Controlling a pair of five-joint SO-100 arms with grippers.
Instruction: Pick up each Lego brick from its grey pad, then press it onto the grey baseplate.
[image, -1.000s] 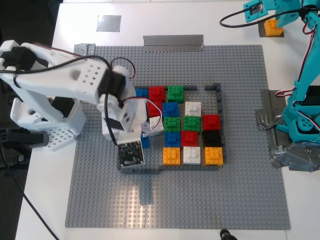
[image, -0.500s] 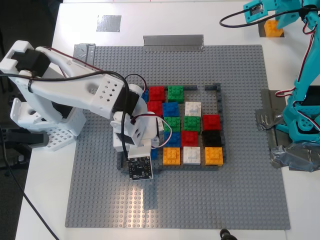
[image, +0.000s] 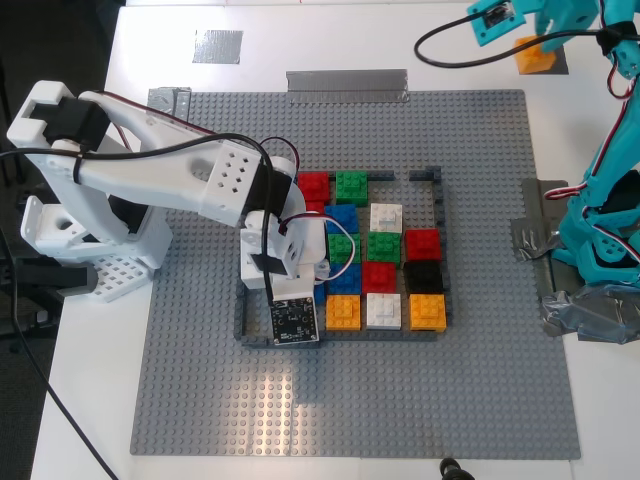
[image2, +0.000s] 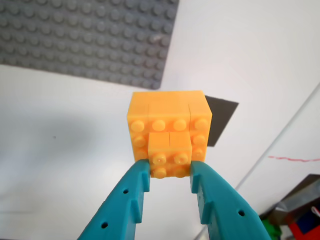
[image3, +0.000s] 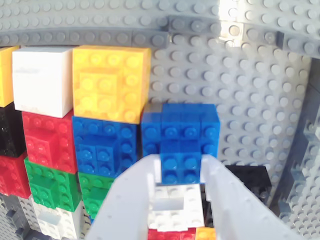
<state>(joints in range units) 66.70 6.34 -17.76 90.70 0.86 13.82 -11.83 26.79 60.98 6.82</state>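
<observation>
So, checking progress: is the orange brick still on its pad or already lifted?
Already lifted: my first gripper is shut on the orange brick; the grey pad shows just behind.

A white table (image: 330, 40) carries the grey baseplate (image: 400, 400), tape strips (image: 347, 80) and a grey pad (image: 217, 45).

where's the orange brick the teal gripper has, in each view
Exterior view: the orange brick is at the top right, above the white table beyond the grey baseplate, partly under the teal arm.
First wrist view: centre, its small top block between my first gripper tips.
Second wrist view: not in it.
Shared landmark: the dark grey pad beside it.
</observation>
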